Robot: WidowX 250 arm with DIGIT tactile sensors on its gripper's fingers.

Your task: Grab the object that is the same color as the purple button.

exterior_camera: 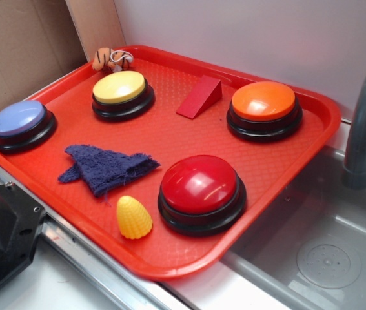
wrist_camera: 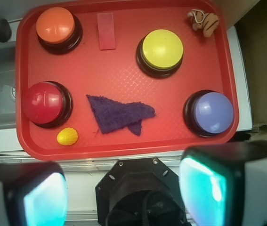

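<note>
A dark purple-blue terry rag (exterior_camera: 108, 168) with frayed edges lies flat near the middle of the red tray (exterior_camera: 170, 258), also seen from above as the rag (wrist_camera: 119, 114). The purple button (exterior_camera: 20, 119) with a pale lavender top sits at the tray's left corner; from the wrist view the purple button (wrist_camera: 212, 112) is at the right. My gripper (wrist_camera: 124, 193) hangs high above the near edge of the tray, open, nothing between its teal pads (wrist_camera: 201, 190). It is well apart from the rag.
On the tray stand a yellow button (exterior_camera: 121, 90), an orange button (exterior_camera: 263, 106) and a big red button (exterior_camera: 199, 187). A red wedge block (exterior_camera: 199, 97), a yellow corn toy (exterior_camera: 133, 217) and a small striped toy (exterior_camera: 110, 59) lie there too. A sink and grey faucet (exterior_camera: 363, 129) are at the right.
</note>
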